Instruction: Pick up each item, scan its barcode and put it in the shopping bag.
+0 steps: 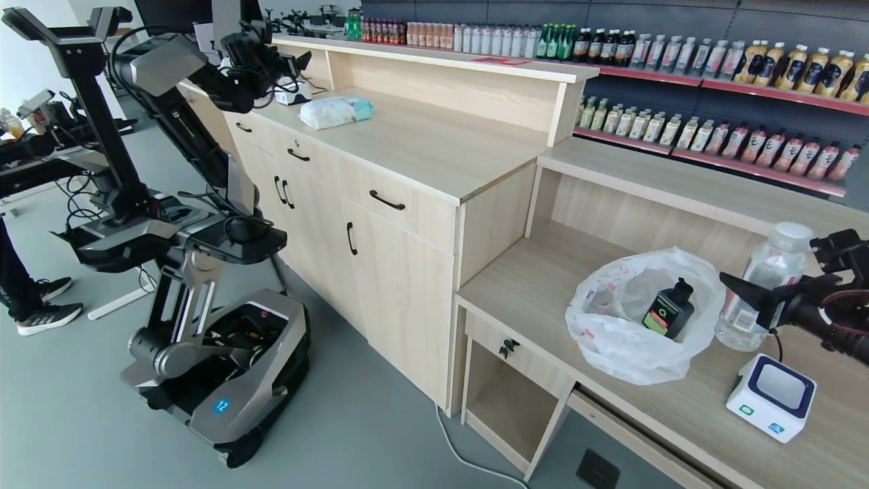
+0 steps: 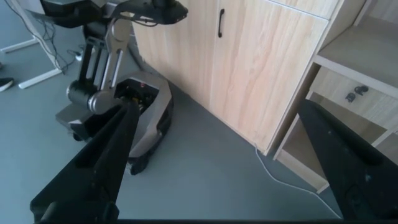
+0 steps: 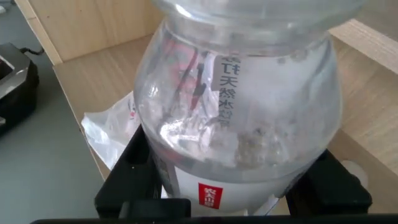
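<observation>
Bottle, clear plastic with a white cap [image 1: 770,272], sits between the fingers [image 3: 134,177] of the right pincer [image 1: 750,292]. In the right wrist view a finger lies against each side of its lower body, so I read this as a closed grip on the clear bottle. I cannot tell whether its base has left the desk [image 1: 529,285].

Progress, as a judgement:
- 1 item, a dark bottle [image 1: 671,309], already lies inside the shopping bag [image 1: 611,339]. That one looks finished.
- The clear bottle is item 2: picked, already scanned, not yet bagged.
- A wipes packet [image 1: 336,111] lies on the taller desk [image 1: 434,149], well apart from the right pincer and beyond the bag from it. If it belongs to the batch, it is untouched.

Positions relative to the right pincer:
- The shopping bag is just beside it, on its left side, mouth open upward.
- The scanner [image 1: 772,397], a white box with a blue-rimmed window, stands near it on the desk, closer to the robot than the bottle.

Next step is probably to carry the bottle over the shopping bag and release it there.

Left pincer [image 2: 216,106]: jaws spread wide, holding nothing, hanging over the grey floor [image 2: 205,180], well apart from every item.
</observation>
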Available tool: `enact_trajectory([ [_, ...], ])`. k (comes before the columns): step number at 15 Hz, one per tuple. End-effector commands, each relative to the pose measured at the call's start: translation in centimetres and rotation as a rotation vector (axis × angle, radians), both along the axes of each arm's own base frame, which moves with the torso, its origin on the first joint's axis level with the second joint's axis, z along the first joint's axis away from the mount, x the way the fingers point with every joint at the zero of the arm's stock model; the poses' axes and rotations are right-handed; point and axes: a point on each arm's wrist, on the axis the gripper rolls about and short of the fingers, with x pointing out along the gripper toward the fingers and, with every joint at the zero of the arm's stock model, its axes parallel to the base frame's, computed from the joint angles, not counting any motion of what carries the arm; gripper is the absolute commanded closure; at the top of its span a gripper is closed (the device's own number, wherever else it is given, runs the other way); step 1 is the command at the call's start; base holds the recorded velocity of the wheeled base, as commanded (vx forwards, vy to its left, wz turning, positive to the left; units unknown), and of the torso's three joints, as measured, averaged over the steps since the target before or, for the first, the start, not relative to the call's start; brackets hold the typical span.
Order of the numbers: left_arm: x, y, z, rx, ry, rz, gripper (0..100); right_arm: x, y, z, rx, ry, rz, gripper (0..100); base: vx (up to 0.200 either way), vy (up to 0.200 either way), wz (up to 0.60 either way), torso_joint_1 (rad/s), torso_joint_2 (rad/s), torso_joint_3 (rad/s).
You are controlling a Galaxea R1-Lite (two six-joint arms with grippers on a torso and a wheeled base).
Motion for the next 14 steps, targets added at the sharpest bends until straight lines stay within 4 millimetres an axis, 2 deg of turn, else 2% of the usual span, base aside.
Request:
enact_trajectory([
  [1, 0.0, 0.0, 0.0, 0.000, 0.000, 0.001, 0, 2.1, 0.3, -3.6, 0.048, 0.064, 0.034, 100, 0.000, 0.000, 0.00, 0.000, 0.00, 0.000],
  [10, 0.0, 0.0, 0.0, -0.002, -0.001, 0.001, 0, 5.9, 2.0, -6.8, 0.055, 0.044, 0.115, 100, 0.000, 0.000, 0.00, 0.000, 0.00, 0.000],
  [14, 0.0, 0.0, 0.0, 0.000, 0.000, 0.001, 0, 7.9, 2.8, -7.1, 0.040, -0.013, 0.148, 100, 0.000, 0.000, 0.00, 0.000, 0.00, 0.000],
])
